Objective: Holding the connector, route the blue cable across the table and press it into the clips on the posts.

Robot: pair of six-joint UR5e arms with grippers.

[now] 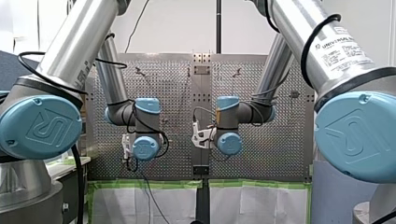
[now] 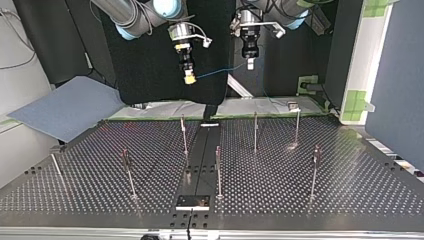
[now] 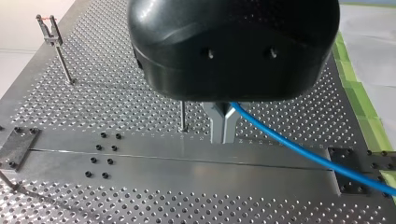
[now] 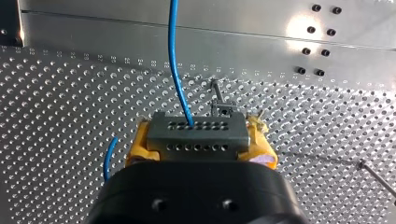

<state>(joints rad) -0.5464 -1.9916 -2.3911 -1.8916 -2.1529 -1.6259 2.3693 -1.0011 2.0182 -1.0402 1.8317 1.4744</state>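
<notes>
Currently, our right gripper [image 2: 189, 77] hangs above the far edge of the perforated metal table [image 2: 350, 170] as the top view shows it. Its yellow pads [image 4: 137, 147] are clamped on the grey rectangular metal connector [image 4: 196, 133], which bears 2 rows of small holes. From that connector the thin blue cable [image 2: 220, 71] runs through the air to our left gripper [image 2: 250, 64], near it at about the same height, whose metal fingers [image 3: 217, 126] are closed on the cable. The 2 grippers hang well above the thin upright metal posts [image 2: 255, 131], and the cable lies in none of their clips.
</notes>
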